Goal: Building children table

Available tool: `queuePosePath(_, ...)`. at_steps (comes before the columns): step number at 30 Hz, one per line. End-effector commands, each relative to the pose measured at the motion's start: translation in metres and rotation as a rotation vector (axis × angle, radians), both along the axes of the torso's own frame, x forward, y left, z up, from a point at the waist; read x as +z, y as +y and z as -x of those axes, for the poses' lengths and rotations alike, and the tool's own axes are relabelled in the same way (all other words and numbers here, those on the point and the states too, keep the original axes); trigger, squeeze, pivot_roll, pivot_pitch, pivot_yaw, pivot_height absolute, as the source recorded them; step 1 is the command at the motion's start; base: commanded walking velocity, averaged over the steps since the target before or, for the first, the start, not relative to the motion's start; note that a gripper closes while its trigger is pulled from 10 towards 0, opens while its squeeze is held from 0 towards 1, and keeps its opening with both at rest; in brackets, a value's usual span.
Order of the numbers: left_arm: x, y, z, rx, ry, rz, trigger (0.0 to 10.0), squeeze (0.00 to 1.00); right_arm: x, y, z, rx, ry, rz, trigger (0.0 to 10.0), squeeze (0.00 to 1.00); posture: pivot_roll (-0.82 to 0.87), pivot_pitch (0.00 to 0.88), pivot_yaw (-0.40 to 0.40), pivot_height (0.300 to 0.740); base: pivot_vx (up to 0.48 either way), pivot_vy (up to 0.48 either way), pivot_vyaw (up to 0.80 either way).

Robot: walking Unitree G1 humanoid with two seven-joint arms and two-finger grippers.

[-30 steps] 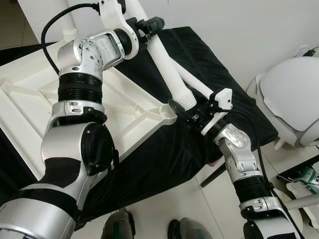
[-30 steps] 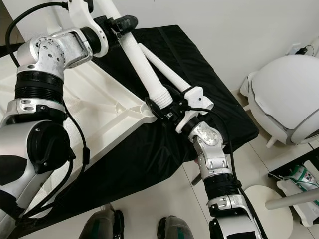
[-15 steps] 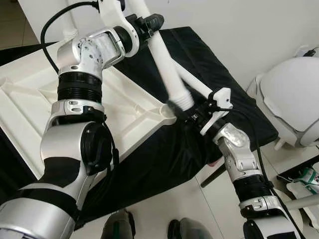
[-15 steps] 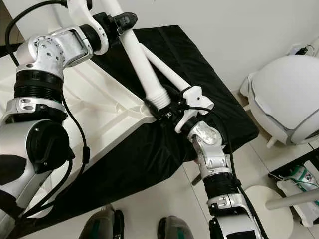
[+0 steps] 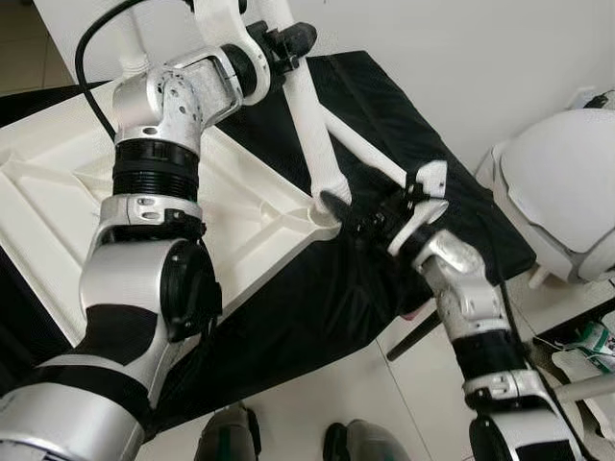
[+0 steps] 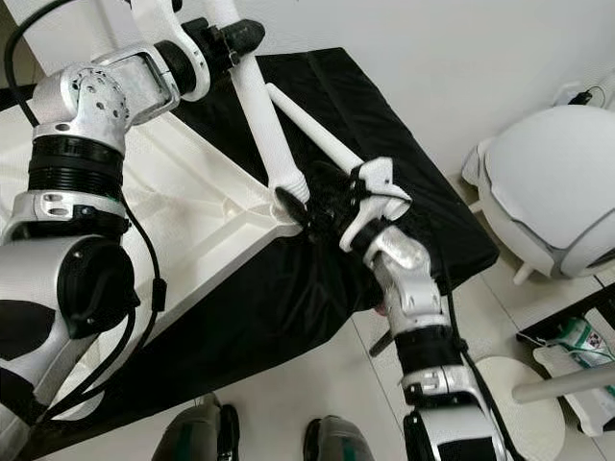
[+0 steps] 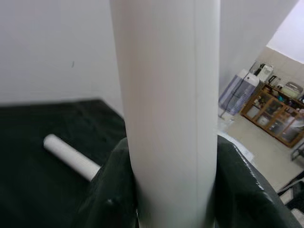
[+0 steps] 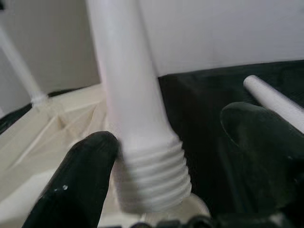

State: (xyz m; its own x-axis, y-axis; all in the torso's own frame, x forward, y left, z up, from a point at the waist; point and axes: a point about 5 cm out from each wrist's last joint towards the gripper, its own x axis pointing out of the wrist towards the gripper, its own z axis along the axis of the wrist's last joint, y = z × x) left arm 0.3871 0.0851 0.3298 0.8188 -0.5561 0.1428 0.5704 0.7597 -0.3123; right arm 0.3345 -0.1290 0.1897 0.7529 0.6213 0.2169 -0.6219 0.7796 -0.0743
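Black cloth covers the surface. My left gripper is closed around the table leg. My right gripper sits open beside its threaded end, over the tabletop corner socket. I should keep it straight, then twist slowly.

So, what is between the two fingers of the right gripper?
The threaded end of the white table leg stands between the right gripper fingers, as the right wrist view shows.

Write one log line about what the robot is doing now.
left gripper shut on table leg | right gripper open beside threaded end | end over tabletop corner socket
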Motion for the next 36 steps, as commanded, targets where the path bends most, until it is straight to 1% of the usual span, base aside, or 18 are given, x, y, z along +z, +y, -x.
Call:
queuePosePath(1,0.006,-0.011,0.009,-0.058,-0.079,-0.036,10.0,0.00,0.012,-0.007,-0.005,-0.042,0.010,-0.018,10.0,0.00,-0.08,0.019,0.000,0.740,0.000,0.000,0.00)
queuePosePath(2,0.006,-0.017,0.014,-0.067,-0.122,-0.063,10.0,0.00,0.019,-0.010,-0.009,-0.058,0.021,-0.018,10.0,0.00,-0.08,0.020,-0.001,0.740,0.000,0.000,0.00)
queuePosePath(4,0.006,-0.017,0.014,-0.067,-0.122,-0.063,10.0,0.00,0.019,-0.010,-0.009,-0.058,0.021,-0.018,10.0,0.00,-0.08,0.020,-0.001,0.740,0.000,0.000,0.00)
queuePosePath(5,0.006,-0.022,0.019,-0.074,-0.152,-0.083,10.0,0.00,0.024,-0.012,-0.011,-0.063,0.020,-0.012,10.0,0.00,-0.08,0.020,-0.004,0.740,0.000,0.000,0.00)
queuePosePath(8,0.004,-0.035,0.028,-0.097,-0.187,-0.113,10.0,0.00,0.036,-0.013,-0.016,-0.059,0.006,0.030,10.0,0.00,-0.08,0.021,-0.011,0.740,0.000,0.000,0.00)
queuePosePath(9,0.004,-0.035,0.028,-0.097,-0.187,-0.113,10.0,0.00,0.036,-0.013,-0.016,-0.059,0.006,0.030,10.0,0.00,-0.08,0.021,-0.011,0.740,0.000,0.000,0.00)
queuePosePath(11,0.004,-0.040,0.031,-0.105,-0.196,-0.119,10.0,0.00,0.039,-0.010,-0.017,-0.038,0.005,0.071,10.0,0.00,-0.07,0.020,-0.014,0.740,0.000,0.000,0.00)
queuePosePath(14,0.003,-0.042,0.032,-0.109,-0.200,-0.121,10.0,0.00,0.039,-0.009,-0.017,-0.026,0.007,0.086,10.0,0.00,-0.07,0.020,-0.014,0.740,0.000,0.000,0.00)
queuePosePath(16,0.002,-0.047,0.035,-0.115,-0.212,-0.133,10.0,0.00,0.037,-0.002,-0.016,0.031,0.021,0.128,10.0,0.00,-0.07,0.019,-0.020,0.740,0.000,0.000,0.00)
queuePosePath(17,0.002,-0.047,0.035,-0.115,-0.212,-0.133,10.0,0.00,0.037,-0.002,-0.016,0.031,0.021,0.128,10.0,0.00,-0.07,0.019,-0.020,0.740,0.000,0.000,0.00)
queuePosePath(19,-0.001,-0.049,0.035,-0.104,-0.222,-0.159,10.0,0.00,0.034,0.005,-0.012,0.099,0.033,0.153,10.0,0.00,-0.06,0.020,-0.024,0.740,0.000,0.000,0.00)
queuePosePath(20,-0.003,-0.047,0.035,-0.089,-0.230,-0.172,10.0,0.00,0.032,0.007,-0.008,0.140,0.059,0.162,10.0,0.00,-0.06,0.019,-0.025,0.740,0.000,0.000,0.00)
queuePosePath(25,-0.003,-0.046,0.034,-0.081,-0.232,-0.177,10.0,0.00,0.032,0.007,-0.007,0.150,0.064,0.166,10.0,0.00,-0.06,0.020,-0.026,0.740,0.000,0.000,0.00)
queuePosePath(28,-0.004,-0.041,0.033,-0.057,-0.238,-0.195,10.0,0.00,0.031,0.003,-0.005,0.168,0.074,0.183,10.0,0.00,-0.06,0.024,-0.026,0.740,0.000,0.000,0.00)
queuePosePath(30,-0.004,-0.037,0.032,-0.039,-0.245,-0.212,10.0,0.00,0.031,-0.003,-0.004,0.172,0.081,0.193,10.0,0.00,-0.06,0.025,-0.025,0.740,0.000,0.000,0.00)
queuePosePath(36,-0.003,-0.031,0.029,-0.009,-0.258,-0.232,10.0,0.00,0.034,-0.012,-0.005,0.163,0.100,0.164,10.0,0.00,-0.06,0.025,-0.027,0.740,0.000,0.000,0.00)
